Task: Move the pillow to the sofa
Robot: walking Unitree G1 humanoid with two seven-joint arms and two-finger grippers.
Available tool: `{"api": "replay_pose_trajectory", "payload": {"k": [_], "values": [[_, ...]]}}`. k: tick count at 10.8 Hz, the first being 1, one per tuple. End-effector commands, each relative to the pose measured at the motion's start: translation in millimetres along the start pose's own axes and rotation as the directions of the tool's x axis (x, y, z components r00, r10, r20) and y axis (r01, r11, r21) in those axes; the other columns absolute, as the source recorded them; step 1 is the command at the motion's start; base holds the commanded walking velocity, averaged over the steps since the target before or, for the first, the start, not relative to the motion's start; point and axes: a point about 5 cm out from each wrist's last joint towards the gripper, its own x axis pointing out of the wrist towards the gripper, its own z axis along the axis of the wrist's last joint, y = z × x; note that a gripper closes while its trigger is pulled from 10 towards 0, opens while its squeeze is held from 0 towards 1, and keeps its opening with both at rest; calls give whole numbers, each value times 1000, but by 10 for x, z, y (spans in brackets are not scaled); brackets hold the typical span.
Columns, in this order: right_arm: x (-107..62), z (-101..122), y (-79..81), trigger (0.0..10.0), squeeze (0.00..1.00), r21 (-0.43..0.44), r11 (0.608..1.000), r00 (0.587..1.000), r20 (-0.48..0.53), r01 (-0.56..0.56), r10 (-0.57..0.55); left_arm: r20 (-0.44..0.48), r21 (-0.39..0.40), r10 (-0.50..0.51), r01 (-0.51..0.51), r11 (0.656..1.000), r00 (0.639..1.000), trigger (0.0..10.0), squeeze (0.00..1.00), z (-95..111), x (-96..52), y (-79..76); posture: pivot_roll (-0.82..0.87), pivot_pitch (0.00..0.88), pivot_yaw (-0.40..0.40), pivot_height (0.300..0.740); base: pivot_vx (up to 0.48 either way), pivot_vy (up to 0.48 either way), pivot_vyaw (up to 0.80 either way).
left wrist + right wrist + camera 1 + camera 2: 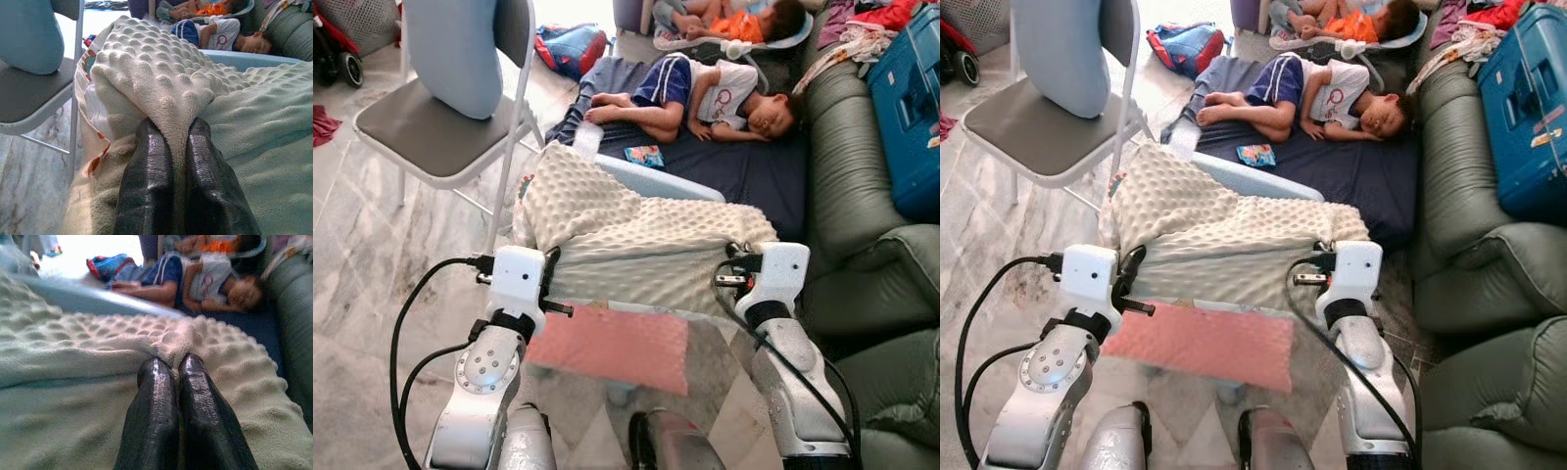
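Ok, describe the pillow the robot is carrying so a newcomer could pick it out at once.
Start at the green sofa on the right, then look left, in front of the robot's chest. The pillow hangs there between the left hand and right hand, both pinching its edge. It alone is cream with a bumpy, dotted cover.

A home living room: a green sofa [862,186] along one side, marble floor [372,255], a folding chair [440,117], and a child asleep on a floor mattress [754,166], another in a baby bouncer.
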Motion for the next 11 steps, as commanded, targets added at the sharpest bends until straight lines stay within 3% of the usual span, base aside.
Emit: {"api": "replay_pose_trajectory", "payload": {"k": [1, 5, 11], "values": [[-37, -37, -108, 10000, 0, 9, 999, 999, -31, 37, -37, 8, 3, 8, -8, 1000, 1000, 10000, 0, 32, -24, 20, 8, 252, -85, 740, -341, 0, 0], [2, 16, -146, 10000, 0, 32, 999, 1000, 11, 18, -18, 2, -15, 10, -10, 1000, 1000, 10000, 0, 52, 7, 15, 14, 254, -86, 740, -355, 0, 0], [3, -61, -144, 10000, 0, 47, 999, 1000, -8, 21, -20, -1, -19, 22, -22, 1000, 1000, 10000, 0, 75, 95, 55, 14, 254, -75, 740, -308, 348, 0]]}}
